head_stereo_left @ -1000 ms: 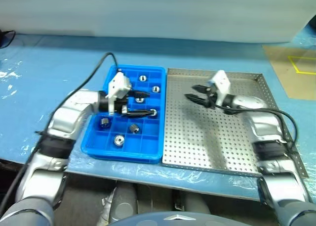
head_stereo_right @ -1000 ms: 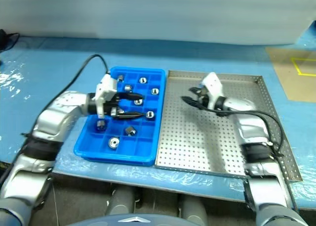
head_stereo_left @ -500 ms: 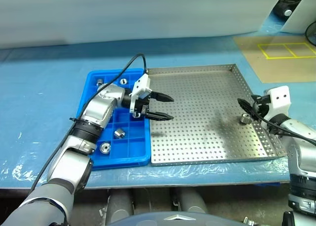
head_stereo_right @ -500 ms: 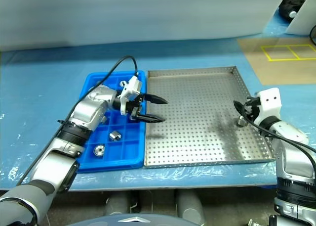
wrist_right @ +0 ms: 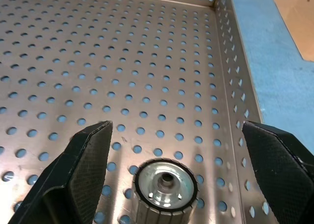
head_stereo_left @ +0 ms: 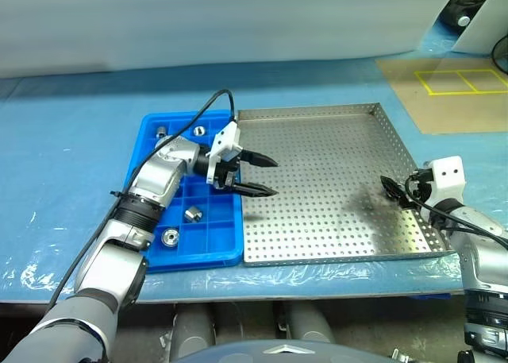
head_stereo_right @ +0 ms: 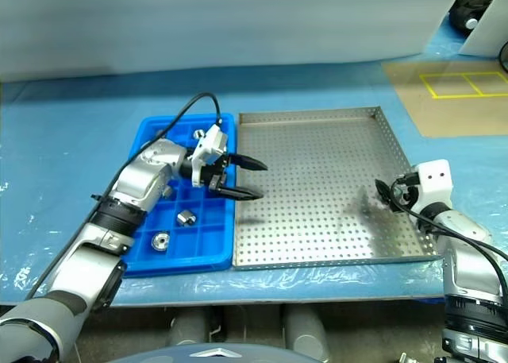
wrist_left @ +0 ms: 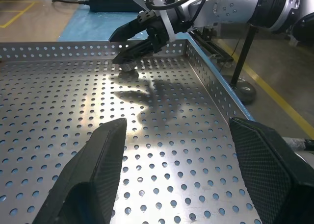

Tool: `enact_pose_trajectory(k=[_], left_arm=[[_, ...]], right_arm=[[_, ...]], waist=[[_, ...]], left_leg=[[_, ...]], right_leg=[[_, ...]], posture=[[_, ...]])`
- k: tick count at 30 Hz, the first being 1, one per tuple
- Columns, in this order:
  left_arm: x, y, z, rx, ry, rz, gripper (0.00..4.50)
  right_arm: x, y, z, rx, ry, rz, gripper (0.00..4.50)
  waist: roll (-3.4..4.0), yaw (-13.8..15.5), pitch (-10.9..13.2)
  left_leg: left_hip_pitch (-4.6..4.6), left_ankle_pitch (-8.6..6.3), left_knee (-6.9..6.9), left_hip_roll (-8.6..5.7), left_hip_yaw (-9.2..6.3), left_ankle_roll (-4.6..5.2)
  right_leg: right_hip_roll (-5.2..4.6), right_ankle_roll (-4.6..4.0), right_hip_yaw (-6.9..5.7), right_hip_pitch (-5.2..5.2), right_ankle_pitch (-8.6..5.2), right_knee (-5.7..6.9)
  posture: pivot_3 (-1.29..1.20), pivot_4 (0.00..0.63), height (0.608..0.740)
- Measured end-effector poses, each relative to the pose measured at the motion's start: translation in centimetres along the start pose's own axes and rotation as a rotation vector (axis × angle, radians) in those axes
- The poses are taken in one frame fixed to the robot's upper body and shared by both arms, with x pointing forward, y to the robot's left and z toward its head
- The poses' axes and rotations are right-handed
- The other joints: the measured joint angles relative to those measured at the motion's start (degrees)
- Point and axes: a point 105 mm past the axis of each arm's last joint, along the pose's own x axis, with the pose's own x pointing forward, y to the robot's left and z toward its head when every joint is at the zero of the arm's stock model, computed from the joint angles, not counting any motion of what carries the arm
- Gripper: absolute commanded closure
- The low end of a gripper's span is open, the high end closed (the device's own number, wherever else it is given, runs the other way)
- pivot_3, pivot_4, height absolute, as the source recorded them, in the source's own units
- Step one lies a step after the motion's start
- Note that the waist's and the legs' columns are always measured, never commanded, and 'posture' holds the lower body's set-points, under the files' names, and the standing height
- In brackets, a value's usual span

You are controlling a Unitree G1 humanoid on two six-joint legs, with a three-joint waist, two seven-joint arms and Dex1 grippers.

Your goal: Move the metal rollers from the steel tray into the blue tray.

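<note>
One metal roller [wrist_right: 166, 187], shiny with a dark central hole, stands on the steel tray [head_stereo_left: 317, 140] close to its right rim. My right gripper [head_stereo_left: 394, 190] is open and low over that spot, one finger on each side of the roller without touching it. The left wrist view shows the same roller [wrist_left: 128, 68] under those fingers. My left gripper [head_stereo_left: 275, 178] is open with nothing between its fingers, hovering where the blue tray [head_stereo_left: 151, 248] meets the steel tray. Several rollers lie in the blue tray's compartments, such as one [head_stereo_left: 191, 214] and another [head_stereo_left: 169, 237].
Both trays sit side by side on a pale blue sheet [head_stereo_left: 63, 164], blue tray on the left. A brown board with yellow lines [head_stereo_left: 452, 89] lies at the far right. A black cable [head_stereo_left: 208, 109] arcs over the blue tray's far end.
The head view has swung, so the whole scene has shifted. My right gripper went from mid-tray to the steel tray's right rim, sank over the roller and opened. My left gripper edged slightly right.
</note>
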Motion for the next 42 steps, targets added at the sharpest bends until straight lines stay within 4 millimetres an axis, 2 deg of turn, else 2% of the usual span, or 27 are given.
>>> enact_pose_trajectory(k=[8,11,17,20,24,25,26,27,38,41,42], left_arm=[[-0.1,-0.2,-0.1,-0.001,0.006,0.005,0.99],[-0.2,-0.1,-0.1,0.000,0.009,0.012,0.99],[-0.4,-0.2,-0.1,0.004,0.014,0.014,0.99],[-0.4,-0.3,-0.1,0.005,0.017,0.014,0.99],[-0.4,-0.4,-0.1,0.004,0.018,0.014,0.99],[-0.4,-0.4,-0.1,0.004,0.019,0.015,0.99],[-0.4,-0.3,-0.1,0.004,0.019,0.016,0.99],[-0.5,-0.3,-0.1,0.004,0.020,0.019,0.99],[-1.0,-0.3,-0.1,0.001,0.037,0.031,0.99],[-2.1,0.0,-0.1,-0.001,0.053,0.060,0.99],[-2.7,0.2,0.0,0.000,0.060,0.076,0.99]], right_arm=[[0.3,0.1,-1.2,-0.013,0.014,0.007,0.12],[0.5,0.5,-2.3,-0.006,0.051,0.019,0.12],[0.3,0.5,-2.7,-0.010,0.047,0.018,0.12],[0.1,0.5,-2.9,-0.014,0.041,0.020,0.74],[0.1,0.6,-3.1,-0.015,0.045,0.025,2.11],[0.1,0.6,-3.1,-0.017,0.046,0.024,2.31],[0.2,0.7,-3.1,-0.018,0.046,0.028,2.71],[0.2,0.8,-3.0,-0.019,0.044,0.031,2.84],[0.6,1.3,-2.4,-0.037,0.051,0.052,2.84],[1.3,3.3,-0.9,-0.042,0.037,0.141,2.84],[1.7,4.4,0.2,-0.042,0.016,0.192,2.84]], waist=[[0.00,0.32,0.00],[0.00,0.28,0.00],[0.01,0.34,0.00],[0.01,0.38,0.00],[0.01,0.30,0.00],[0.01,0.28,0.00],[0.01,0.24,-0.01],[0.01,0.18,-0.01],[0.01,-0.10,0.00],[0.05,-0.34,0.03],[0.12,-0.41,0.07]], left_leg=[[0.01,-0.12,0.19,0.01,-0.01,0.17],[0.00,-0.13,0.20,0.00,-0.01,0.19],[0.00,-0.15,0.18,0.01,-0.01,0.20],[0.01,-0.16,0.19,0.01,-0.01,0.22],[0.02,-0.17,0.19,0.00,-0.01,0.23],[0.03,-0.16,0.19,0.01,-0.01,0.22],[0.04,-0.16,0.19,0.01,-0.01,0.22],[0.04,-0.16,0.19,0.01,-0.01,0.22],[0.08,-0.16,0.13,0.04,-0.01,0.22],[0.07,-0.14,0.11,0.03,-0.03,0.17],[0.06,-0.12,0.08,0.03,-0.04,0.14]], right_leg=[[-0.13,0.00,-0.01,0.19,0.00,-0.02],[-0.15,0.00,-0.01,0.19,0.00,-0.03],[-0.14,0.00,-0.02,0.20,0.00,-0.07],[-0.14,0.00,-0.03,0.24,0.00,-0.13],[-0.15,0.00,-0.02,0.26,0.00,-0.14],[-0.15,0.00,-0.02,0.26,0.00,-0.14],[-0.14,0.00,-0.02,0.27,0.00,-0.14],[-0.14,0.00,-0.02,0.27,0.00,-0.14],[-0.11,0.01,-0.02,0.24,0.00,-0.17],[-0.08,0.01,0.04,0.06,0.01,-0.04],[-0.06,0.01,0.06,-0.01,0.01,0.00]], posture=[[-0.40,0.150,0.740],[-0.40,0.150,0.740],[-0.39,0.150,0.740],[-0.39,0.150,0.740],[-0.39,0.150,0.740],[-0.39,0.150,0.740],[-0.39,0.150,0.740],[-0.39,0.150,0.740],[-0.37,0.150,0.740],[-0.34,0.150,0.740],[-0.34,0.150,0.740]])
